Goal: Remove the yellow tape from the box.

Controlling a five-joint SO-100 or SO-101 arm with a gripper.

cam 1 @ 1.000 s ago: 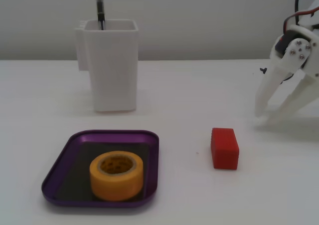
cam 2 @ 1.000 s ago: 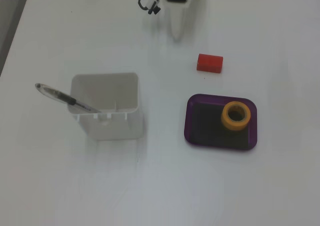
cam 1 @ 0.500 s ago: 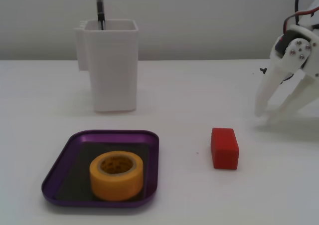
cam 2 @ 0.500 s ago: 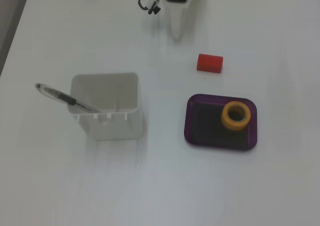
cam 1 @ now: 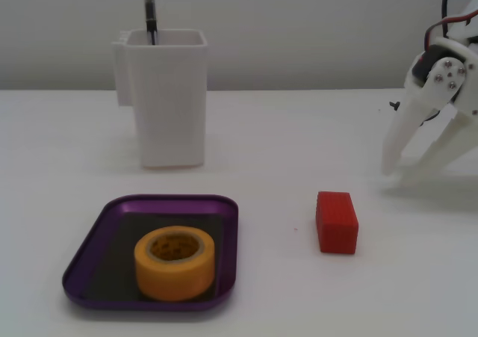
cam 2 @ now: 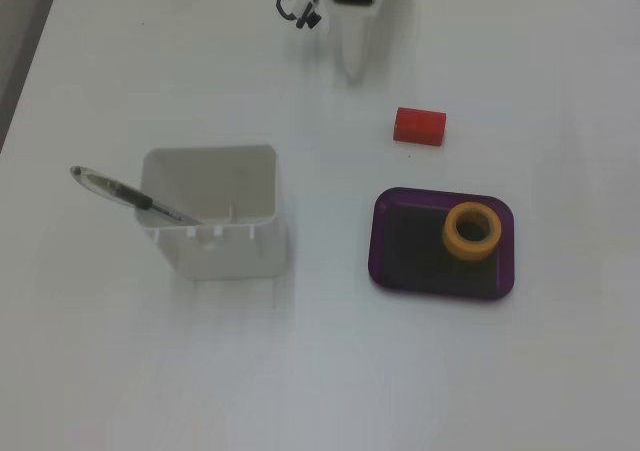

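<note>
The yellow tape [cam 1: 175,279] lies flat, hollow core up, inside the box [cam 1: 228,240], a shallow purple tray at the front left of a fixed view. In the fixed view from above, the tape [cam 2: 450,236] sits in the right half of the box [cam 2: 378,243]. My gripper [cam 1: 394,174] is at the far right, fingertips together and touching the table, empty, well away from the box. From above, the gripper [cam 2: 353,69] is at the top centre, pointing down towards the red block.
A small red block [cam 1: 336,221] lies on the table between gripper and box; it also shows from above [cam 2: 419,125]. A tall white square container [cam 1: 168,105] holding a pen [cam 1: 150,12] stands behind the box, and shows left of it from above [cam 2: 210,241].
</note>
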